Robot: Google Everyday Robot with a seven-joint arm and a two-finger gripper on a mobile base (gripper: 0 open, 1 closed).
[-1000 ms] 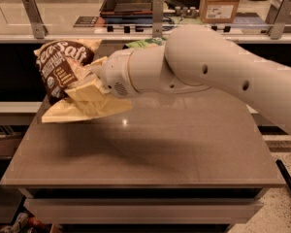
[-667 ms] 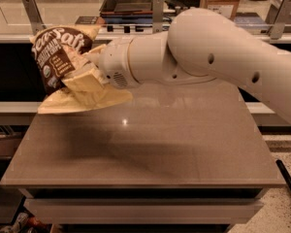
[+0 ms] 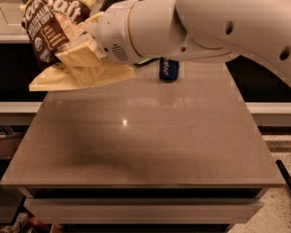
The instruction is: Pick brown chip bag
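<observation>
The brown chip bag (image 3: 51,25) has a dark brown top with white "Sea Salt" lettering and a pale yellow lower part. It hangs in the air at the upper left, above the far left corner of the table. My gripper (image 3: 80,55) is shut on the bag's lower middle, with its cream fingers (image 3: 82,57) clamped across the pale part. The big white arm (image 3: 208,23) reaches in from the upper right. The bag is tilted, its bottom edge flaring out to the right.
A blue can (image 3: 169,69) stands at the far edge of the grey-brown table (image 3: 145,140), partly hidden under the arm. A counter with shelves runs behind. A black rod (image 3: 288,181) lies on the floor at right.
The arm has lifted the bag higher. The blue can, hidden before, now shows under the arm.
</observation>
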